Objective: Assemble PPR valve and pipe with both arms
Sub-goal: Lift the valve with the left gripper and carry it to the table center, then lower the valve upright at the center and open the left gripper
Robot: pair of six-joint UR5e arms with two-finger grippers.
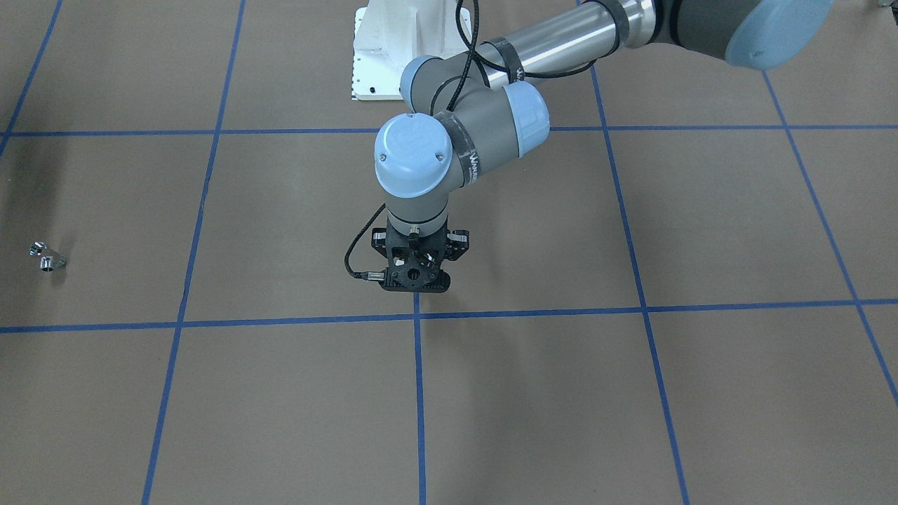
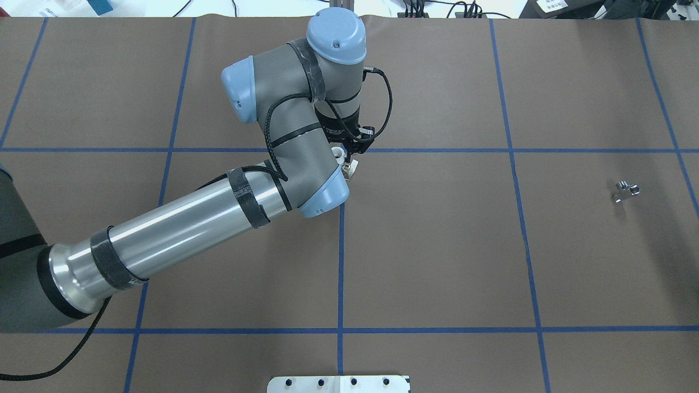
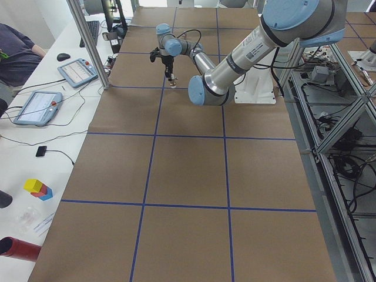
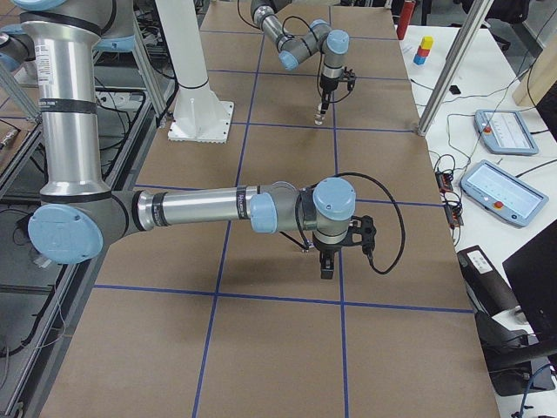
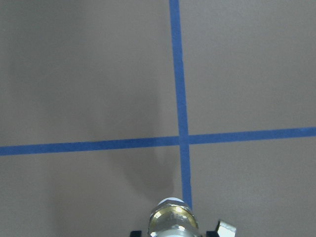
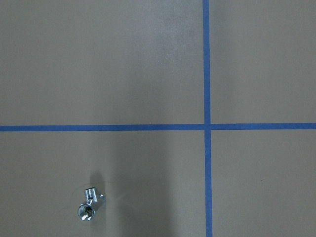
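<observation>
My left gripper (image 2: 349, 162) is shut on the PPR valve (image 5: 173, 222), and its brass middle shows between the black fingers at the bottom of the left wrist view. It holds the valve just above a blue tape crossing near the table's centre (image 1: 417, 277). The pipe (image 2: 625, 191), a tiny silver fitting, lies alone on the brown table to the robot's right (image 1: 48, 258) and also shows in the right wrist view (image 6: 89, 203). My right gripper (image 4: 329, 266) hangs above the table near the pipe. It shows only in the exterior right view, so I cannot tell whether it is open or shut.
The white pedestal (image 2: 338, 383) stands at the robot's edge of the table (image 1: 382, 56). Blue tape lines grid the brown paper. A side desk carries tablets (image 3: 35, 108), and an aluminium post (image 3: 88, 41) stands at the table's far edge.
</observation>
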